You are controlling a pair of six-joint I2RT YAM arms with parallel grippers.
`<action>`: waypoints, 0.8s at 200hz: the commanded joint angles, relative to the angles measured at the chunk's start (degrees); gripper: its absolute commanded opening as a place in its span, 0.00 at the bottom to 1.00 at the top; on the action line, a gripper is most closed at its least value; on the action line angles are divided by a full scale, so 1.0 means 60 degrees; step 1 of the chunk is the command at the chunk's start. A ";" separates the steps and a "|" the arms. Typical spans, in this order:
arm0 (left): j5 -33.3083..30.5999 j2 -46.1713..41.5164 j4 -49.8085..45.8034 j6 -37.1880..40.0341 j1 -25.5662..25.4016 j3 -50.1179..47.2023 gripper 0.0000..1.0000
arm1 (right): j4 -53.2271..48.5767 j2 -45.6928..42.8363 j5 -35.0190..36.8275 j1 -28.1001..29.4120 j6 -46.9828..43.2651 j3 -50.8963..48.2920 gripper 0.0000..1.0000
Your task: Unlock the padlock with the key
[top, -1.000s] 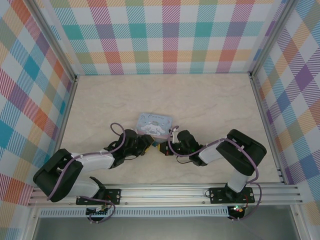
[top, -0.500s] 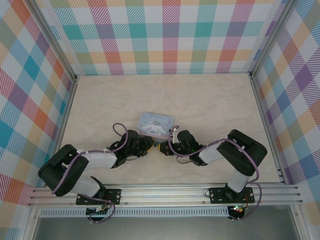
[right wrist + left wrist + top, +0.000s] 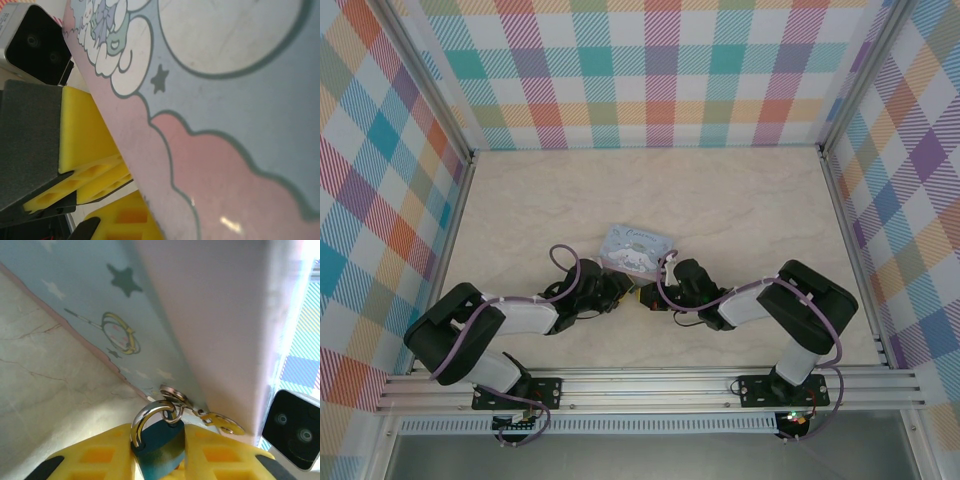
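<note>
While left pincer [image 3: 617, 290] grips padlock [image 3: 161, 454], shackle [image 3: 141, 418] pointing at tin [image 3: 100, 300], right pincer [image 3: 646, 298] sits clenched.

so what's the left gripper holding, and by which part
The padlock, pinched by its dark blue body between the left gripper's yellow pads. Its silver shackle is hooked through the tin's metal clasp.

— What carries everything?
— A pale worktop [image 3: 740, 200] with faint marble veining.
— And what lies on it?
— A pale blue tin [image 3: 636, 244] with a cartoon picture, midway between the left and right edges, nearer the near edge, set askew.
</note>
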 commanded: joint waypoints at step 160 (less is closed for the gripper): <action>-0.0242 0.0076 0.0028 -0.0008 -0.0246 0.0630 0.00 | -0.0786 -0.1388 0.0646 -0.0036 -0.0719 -0.0329 0.39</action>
